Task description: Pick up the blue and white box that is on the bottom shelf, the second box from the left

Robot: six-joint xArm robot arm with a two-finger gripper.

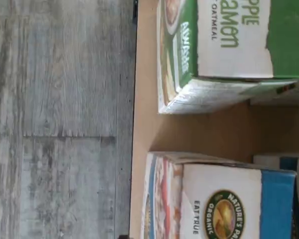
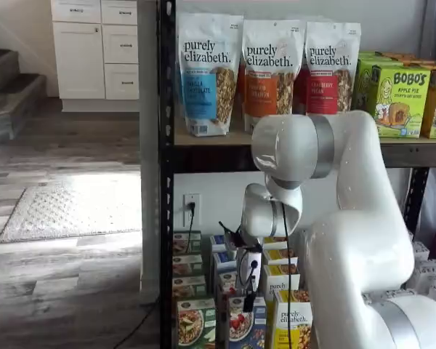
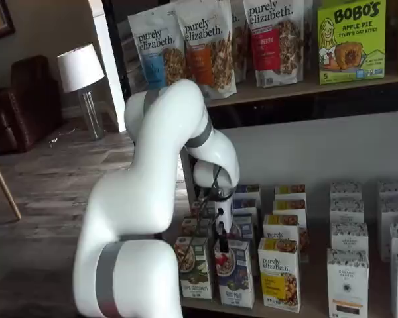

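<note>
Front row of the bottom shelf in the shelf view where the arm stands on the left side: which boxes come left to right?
Green box → blue and white box → yellow purely elizabeth box → white box.

2 front cameras share the bottom shelf (image 3: 305, 301); the wrist camera looks down closely.

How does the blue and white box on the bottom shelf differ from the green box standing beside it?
The blue and white box has a dark blue front; the green box has a green one. The blue box's bowl picture shows red berries; the green box's shows none. The gripper hangs just above the blue box, not the green one. Both are small upright cartons at the front of the bottom shelf.
</note>
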